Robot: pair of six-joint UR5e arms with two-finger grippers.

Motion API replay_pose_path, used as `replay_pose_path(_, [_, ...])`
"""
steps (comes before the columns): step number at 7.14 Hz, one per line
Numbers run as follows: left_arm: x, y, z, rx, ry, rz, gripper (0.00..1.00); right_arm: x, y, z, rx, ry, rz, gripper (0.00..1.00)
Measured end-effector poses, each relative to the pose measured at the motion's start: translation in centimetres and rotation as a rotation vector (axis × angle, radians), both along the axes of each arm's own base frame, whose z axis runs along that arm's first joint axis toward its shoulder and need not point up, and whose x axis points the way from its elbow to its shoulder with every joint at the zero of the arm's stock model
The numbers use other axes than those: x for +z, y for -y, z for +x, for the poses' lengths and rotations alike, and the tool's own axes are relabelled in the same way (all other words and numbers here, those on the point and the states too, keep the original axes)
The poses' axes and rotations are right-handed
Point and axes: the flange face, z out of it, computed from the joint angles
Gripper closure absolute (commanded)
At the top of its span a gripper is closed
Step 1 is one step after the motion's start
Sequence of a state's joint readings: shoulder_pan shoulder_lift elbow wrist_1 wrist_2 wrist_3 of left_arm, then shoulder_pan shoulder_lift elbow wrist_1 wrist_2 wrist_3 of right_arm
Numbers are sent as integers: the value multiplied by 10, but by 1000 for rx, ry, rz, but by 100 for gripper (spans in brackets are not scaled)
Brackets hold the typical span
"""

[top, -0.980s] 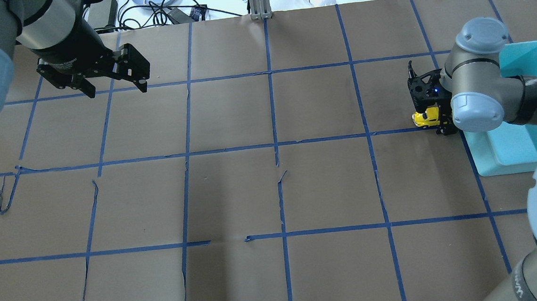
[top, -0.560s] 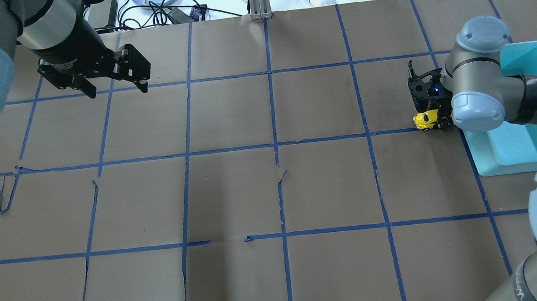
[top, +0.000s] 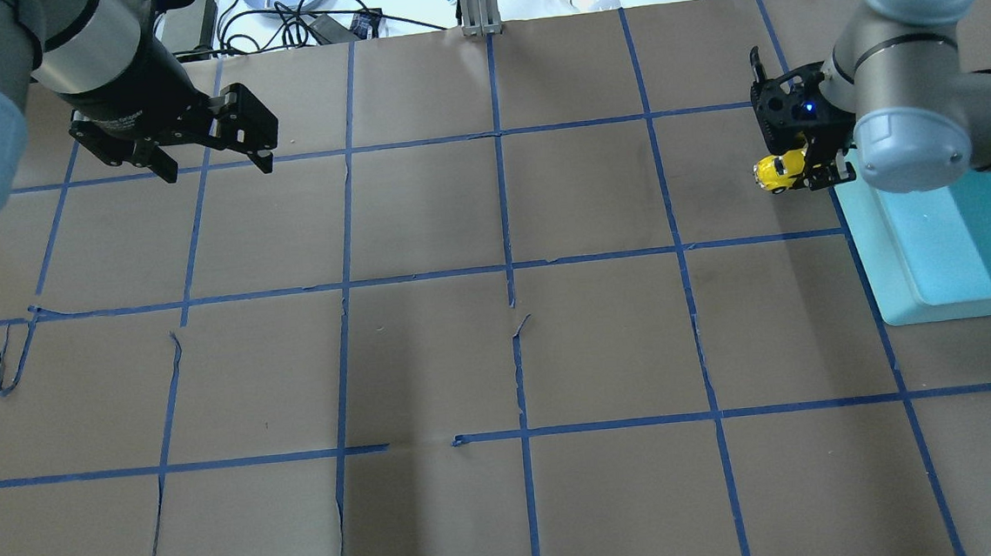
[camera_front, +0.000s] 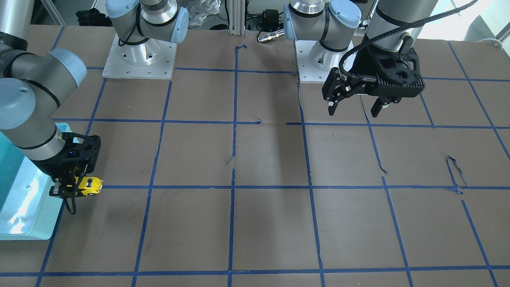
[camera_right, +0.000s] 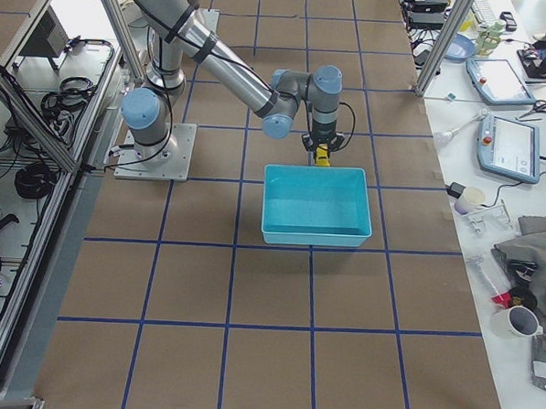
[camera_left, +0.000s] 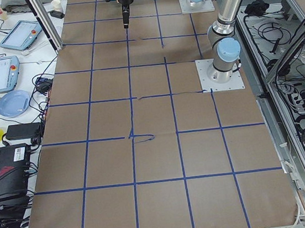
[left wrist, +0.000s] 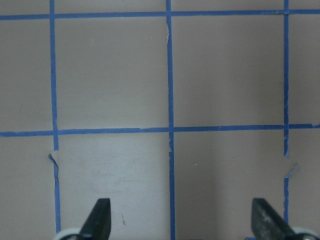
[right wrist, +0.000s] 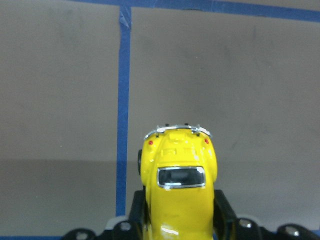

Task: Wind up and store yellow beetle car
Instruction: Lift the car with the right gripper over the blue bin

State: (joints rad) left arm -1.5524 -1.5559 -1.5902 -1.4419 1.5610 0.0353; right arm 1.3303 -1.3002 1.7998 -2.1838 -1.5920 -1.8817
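Observation:
The yellow beetle car (top: 776, 171) is held between the fingers of my right gripper (top: 800, 174), which is shut on it. The car sticks out of the gripper just beside the rim of the teal bin (top: 888, 285), outside it. In the right wrist view the car (right wrist: 177, 195) fills the lower middle, tail outward, above brown paper. It also shows in the front view (camera_front: 89, 185) and the right side view (camera_right: 321, 155). My left gripper (top: 217, 162) hangs open and empty over the far left of the table; its fingertips (left wrist: 99, 216) show wide apart.
The table is covered in brown paper with a blue tape grid (top: 508, 273). The teal bin (camera_right: 314, 205) shows nothing inside. Cables, a plate and bottles lie beyond the table's far edge (top: 302, 4). The two arm bases (camera_front: 139, 59) stand at the robot side.
My right gripper has lifted the yellow car, and the arm looks raised. The left gripper has not moved.

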Motion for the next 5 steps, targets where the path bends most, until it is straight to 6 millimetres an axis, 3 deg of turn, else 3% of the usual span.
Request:
replay_pose_path(1, [0,0,0,-2,1,0,0,21,6,-14,-8,-3,8,100])
replay_pose_path(2, [0,0,0,-3,1,-1,0,31,7,-42,-31,-6,9,100])
replay_pose_path(5, [1,0,0,-4,2,-2,0,19,-8,-162,-80,-35,35,100])
